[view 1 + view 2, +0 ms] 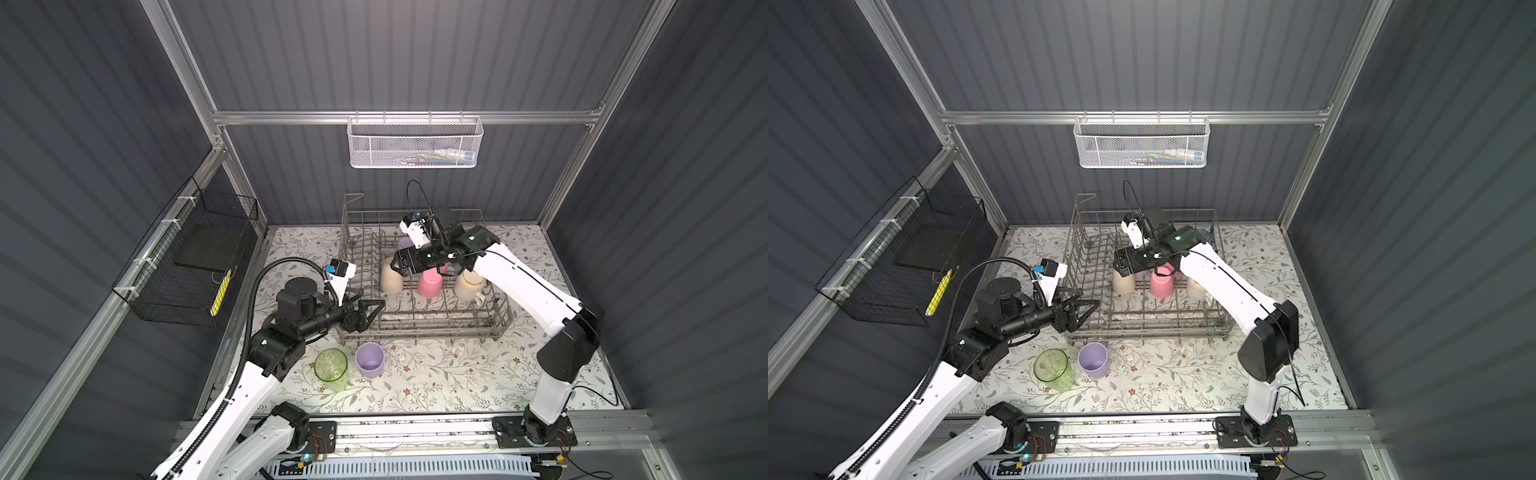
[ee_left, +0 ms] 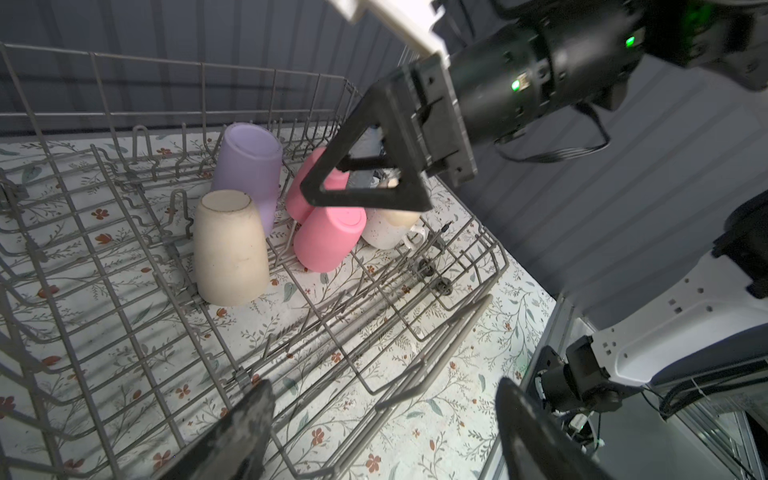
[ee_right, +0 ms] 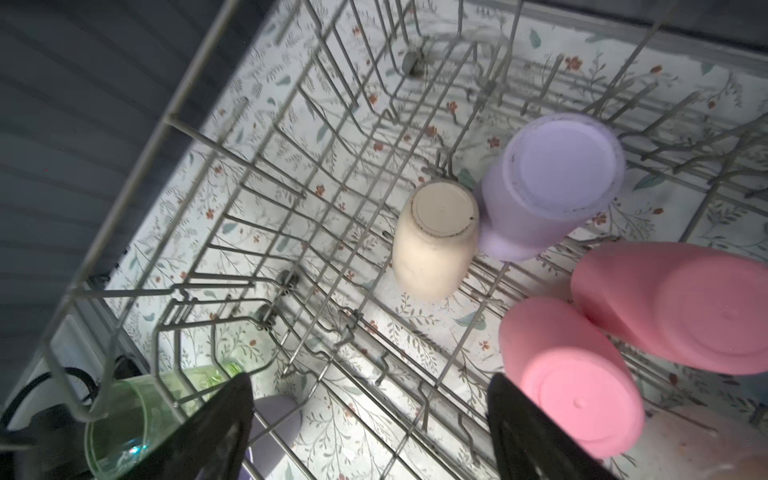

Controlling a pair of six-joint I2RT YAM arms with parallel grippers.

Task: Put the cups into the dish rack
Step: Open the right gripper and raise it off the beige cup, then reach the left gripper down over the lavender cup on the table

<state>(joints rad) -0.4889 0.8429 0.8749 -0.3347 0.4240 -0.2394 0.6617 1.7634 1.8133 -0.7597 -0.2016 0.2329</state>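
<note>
Cups inverted in the dish rack point(image 1: 419, 328): racked lilac cup point(image 2: 249, 166), two pink cups point(image 2: 328, 237), narrow cream cup point(image 1: 391, 277), wide cream cup point(image 1: 467, 284); another possibly hides behind the right arm. Green cup point(image 1: 331, 369) and loose lilac cup point(image 1: 370, 359) wait on the counter point(image 1: 457, 386), near the left gripper point(image 1: 372, 311), fingers spread and empty. The right gripper point(image 1: 400, 266) gapes empty over the narrow cream cup.

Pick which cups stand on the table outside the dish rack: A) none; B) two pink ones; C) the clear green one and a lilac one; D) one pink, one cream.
C: the clear green cup and a lilac cup stand mouth-up on the table in front of the dish rack.
</note>
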